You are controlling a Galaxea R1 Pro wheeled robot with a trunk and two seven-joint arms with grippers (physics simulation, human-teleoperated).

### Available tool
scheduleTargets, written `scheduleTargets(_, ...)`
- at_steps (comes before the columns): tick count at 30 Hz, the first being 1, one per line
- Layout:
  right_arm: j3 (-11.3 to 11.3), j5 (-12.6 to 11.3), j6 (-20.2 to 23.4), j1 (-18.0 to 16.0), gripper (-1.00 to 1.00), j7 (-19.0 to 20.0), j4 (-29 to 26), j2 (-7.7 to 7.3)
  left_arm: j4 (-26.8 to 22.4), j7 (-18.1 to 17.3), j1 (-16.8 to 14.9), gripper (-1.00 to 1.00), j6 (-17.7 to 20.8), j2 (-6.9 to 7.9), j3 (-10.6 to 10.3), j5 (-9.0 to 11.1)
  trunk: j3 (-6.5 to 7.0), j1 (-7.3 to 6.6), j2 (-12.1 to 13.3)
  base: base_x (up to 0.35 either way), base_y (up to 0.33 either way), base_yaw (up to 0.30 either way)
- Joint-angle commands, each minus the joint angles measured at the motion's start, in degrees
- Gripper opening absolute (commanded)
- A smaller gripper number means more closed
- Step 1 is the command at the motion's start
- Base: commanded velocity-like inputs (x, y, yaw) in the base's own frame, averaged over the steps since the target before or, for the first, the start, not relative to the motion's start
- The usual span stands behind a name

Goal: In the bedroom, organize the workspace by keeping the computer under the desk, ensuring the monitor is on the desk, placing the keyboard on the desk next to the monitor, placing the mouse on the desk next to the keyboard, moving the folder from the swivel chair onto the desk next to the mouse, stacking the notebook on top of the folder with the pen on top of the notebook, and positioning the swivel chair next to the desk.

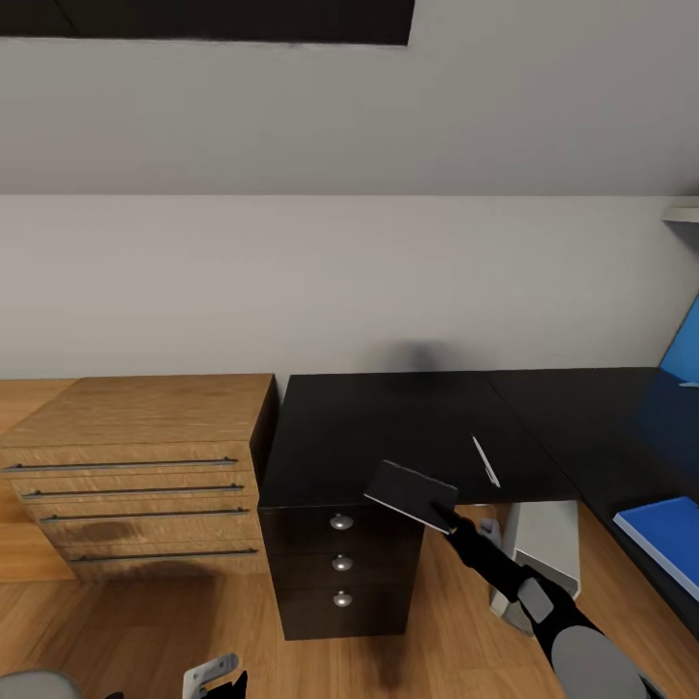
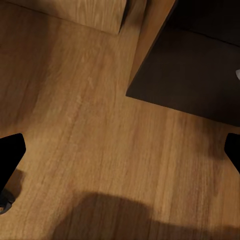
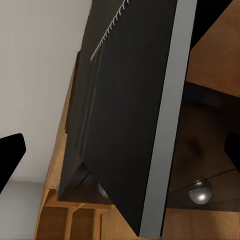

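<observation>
My right gripper is open around the edge of the dark spiral-bound notebook, which rests on the black desk, jutting out over its front edge. In the right wrist view the notebook shows its dark cover at a slant between my fingers. A white pen lies on the desk just beyond it. On the desk's right wing lies the blue folder, and the monitor's lit corner shows behind it. The grey computer stands on the floor under the desk. My left gripper hangs open over the wooden floor.
A wooden chest of drawers stands against the wall left of the desk. The desk's black drawer unit with three round knobs faces me. Wooden floor lies in front of both.
</observation>
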Motion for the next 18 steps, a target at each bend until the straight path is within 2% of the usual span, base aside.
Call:
scheduleTargets(1,-0.4,0.1,0.5,-0.1,1.00,0.2,0.0,0.02,0.0,-0.3,0.0,1.00,-0.2,-0.05,0.5,-0.6,-0.06,0.00,0.0,0.000,0.000,0.000)
scheduleTargets(6,-0.5,-0.1,0.5,-0.1,1.00,-1.3,1.4,-0.01,0.0,-0.3,0.0,1.00,-0.2,-0.05,0.5,-0.6,-0.06,0.00,0.0,0.000,0.000,0.000)
scheduleTargets(11,-1.8,-0.2,0.6,-0.1,1.00,-3.6,1.9,-0.03,0.0,-0.3,0.0,1.00,-0.2,-0.05,0.5,-0.6,-0.06,0.00,0.0,0.000,0.000,0.000)
scheduleTargets(18,-2.9,-0.2,0.8,-0.1,1.00,-4.0,2.0,-0.04,0.0,-0.3,0.0,1.00,-0.2,-0.05,0.5,-0.6,-0.06,0.00,0.0,0.000,0.000,0.000)
